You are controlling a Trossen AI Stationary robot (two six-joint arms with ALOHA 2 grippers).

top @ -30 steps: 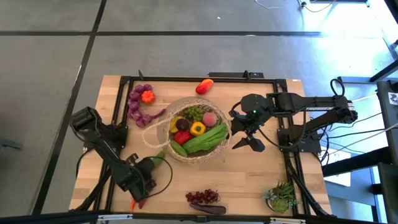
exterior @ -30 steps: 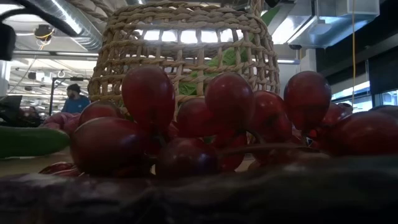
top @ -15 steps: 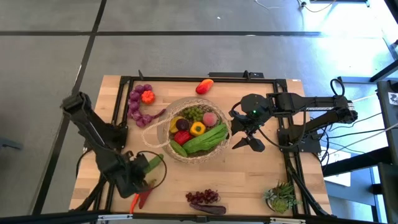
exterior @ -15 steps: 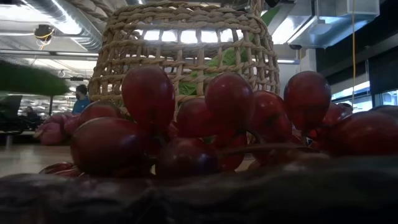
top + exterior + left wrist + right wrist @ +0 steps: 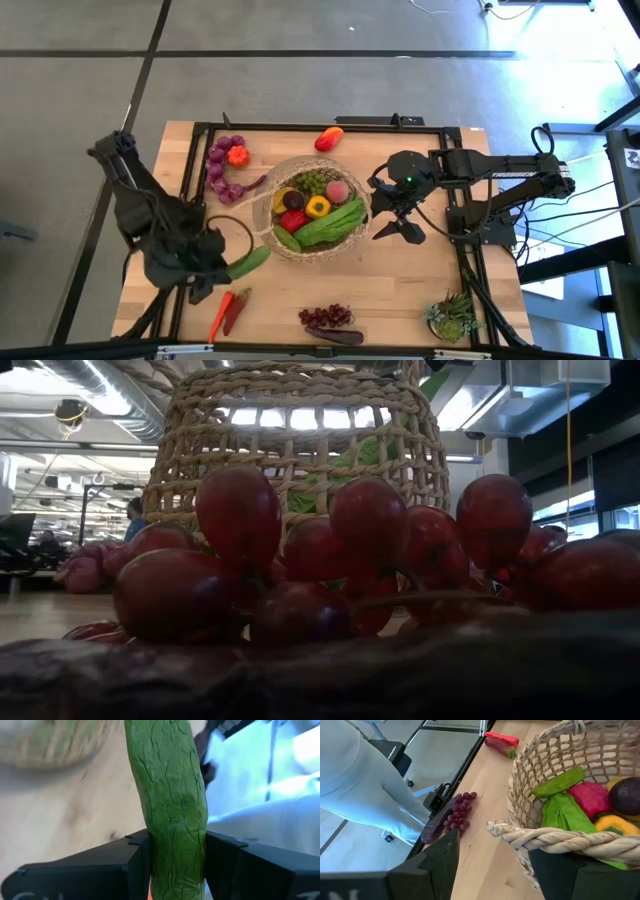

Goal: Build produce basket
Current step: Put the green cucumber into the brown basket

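Cucumber [image 5: 172, 805] gripped by left jaws [image 5: 215, 262]; right jaws [image 5: 397, 229] open beside 1 basket [image 5: 262, 213]; 2 chillies [image 5: 227, 310].

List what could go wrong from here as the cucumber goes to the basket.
The left gripper holds the cucumber near one end, so it may pivot or slip. The basket is already full, so it may roll off. The right gripper hangs close beside the basket, so a nudge could shift the basket.

Grey floor [image 5: 300, 60] with dark seams; ceiling ducts [image 5: 100, 385]; bright windows [image 5: 590, 510] at right.
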